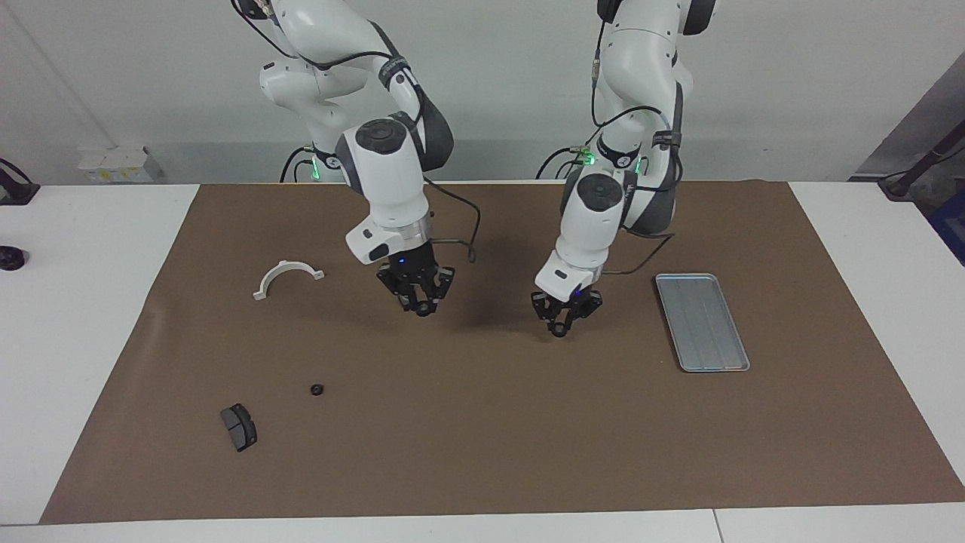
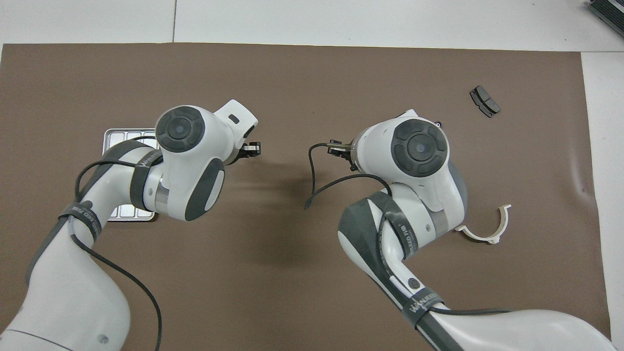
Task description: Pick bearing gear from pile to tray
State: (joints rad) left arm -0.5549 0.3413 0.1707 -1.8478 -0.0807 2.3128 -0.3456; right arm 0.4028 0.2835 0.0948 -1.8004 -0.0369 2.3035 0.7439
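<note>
On the brown mat (image 1: 482,467), dial read on the facing view with mat centre as hub: one small black bearing gear (image 1: 317,390) sits at about 9 o'clock, lying flat, nothing touching it. It's all I can see of the gears in the pile.

- Dark brake pad (image 1: 239,427) at 8 o'clock of the gear, near but apart.
- White half-ring bracket (image 1: 288,277) at 12 o'clock of the gear, well apart.
- Tray (image 1: 701,320) at 3 o'clock, nothing in it. Not one gear delivered, by the look of it.

Grippers:
- Right gripper (image 1: 423,309) is up over the mat at 10 o'clock of the hub. Tips a little apart, links splayed, a small round black part held in them.
- Left gripper (image 1: 559,329) is over the mat at 2 o'clock of the hub, between hub and tray. Same story: tips a little apart, most likely something held.
- Neither is over the gear. The right arm is the closer one.

Handling, my read:
- Gear looks tiny, rigid and light. No crush risk.
- It's round and low, so an off-centre pinch will likely squirt it sideways or flip it on edge, and then it rolls.
- Come straight down, jaws opened just wider than the gear, and straddle the outer diameter through its centre.
- Tips need to go nearly to the mat. Watch for snagging the paper.
</note>
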